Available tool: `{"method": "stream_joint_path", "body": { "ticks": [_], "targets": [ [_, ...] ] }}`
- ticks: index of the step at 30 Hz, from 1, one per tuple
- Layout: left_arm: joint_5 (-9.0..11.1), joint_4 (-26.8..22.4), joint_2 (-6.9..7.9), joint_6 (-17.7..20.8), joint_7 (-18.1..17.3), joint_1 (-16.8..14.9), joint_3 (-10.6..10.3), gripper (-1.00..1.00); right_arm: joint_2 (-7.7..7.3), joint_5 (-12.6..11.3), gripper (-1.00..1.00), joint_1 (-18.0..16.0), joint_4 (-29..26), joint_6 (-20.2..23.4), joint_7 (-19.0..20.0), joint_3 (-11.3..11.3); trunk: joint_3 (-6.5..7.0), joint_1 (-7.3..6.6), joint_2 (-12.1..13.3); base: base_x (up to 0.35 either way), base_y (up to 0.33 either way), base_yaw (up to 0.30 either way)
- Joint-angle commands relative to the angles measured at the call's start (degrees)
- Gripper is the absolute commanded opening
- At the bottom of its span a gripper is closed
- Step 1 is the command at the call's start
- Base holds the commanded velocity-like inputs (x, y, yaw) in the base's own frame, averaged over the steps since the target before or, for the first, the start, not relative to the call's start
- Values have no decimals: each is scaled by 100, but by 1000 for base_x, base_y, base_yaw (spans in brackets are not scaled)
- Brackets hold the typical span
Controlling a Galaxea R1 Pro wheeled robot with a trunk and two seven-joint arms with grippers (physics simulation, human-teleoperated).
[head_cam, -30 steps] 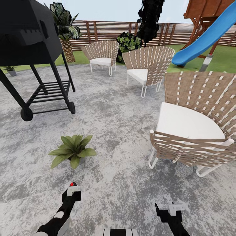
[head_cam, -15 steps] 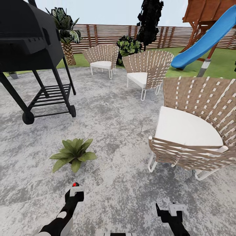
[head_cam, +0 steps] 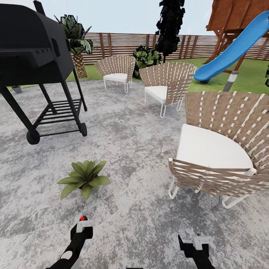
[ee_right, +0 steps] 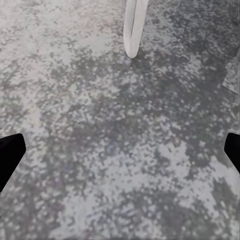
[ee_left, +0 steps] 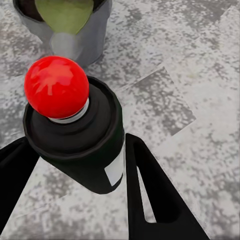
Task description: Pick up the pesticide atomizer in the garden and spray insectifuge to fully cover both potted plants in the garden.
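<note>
The pesticide atomizer [ee_left: 82,142] stands upright between the two dark fingers [ee_left: 150,200] of the left pincer [head_cam: 83,226], which is closed on its body; a red round cap tops it, and a white patch marks its side. In the head view the left arm reaches low and forward over the patio [head_cam: 134,142], with the atomizer's red top just short of the potted plant [head_cam: 85,178]. From the left wrist, the plant's grey pot [ee_left: 82,35] sits near the atomizer, just beyond it, not touching. The right pincer [head_cam: 197,244] hangs low, well apart from the atomizer, its fingers spread wide and empty above bare paving near a chair [head_cam: 220,149] leg [ee_right: 134,27]. Beyond the plant stands the black grill [head_cam: 35,59].
</note>
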Motion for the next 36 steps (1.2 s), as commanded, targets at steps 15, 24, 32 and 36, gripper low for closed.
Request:
{"method": "stream_joint_path", "body": {
  "ticks": [15, 24, 32, 36],
  "targets": [
    [25, 20, 3, 1, 8, 6, 4, -100, 9, 2, 100, -2, 194, -43, 3, 7, 130, -1, -1, -242, 127, 0],
    [26, 20, 3, 10, 12, 6, -5, -100, 18, 7, 100, -2, 195, -43, 3, 10, 209, -1, -1, -196, 180, 33],
    [22, 20, 2, 10, 17, 6, -5, -100, 26, 11, 100, -2, 195, -43, -13, 10, 258, -1, -1, -11, 12, 203],
    [21, 3, -4, 13, 11, 6, -7, -100, 27, 11, 100, -2, 195, -43, -14, 10, 281, -1, -1, -1, 1, 221]
  ]
}}
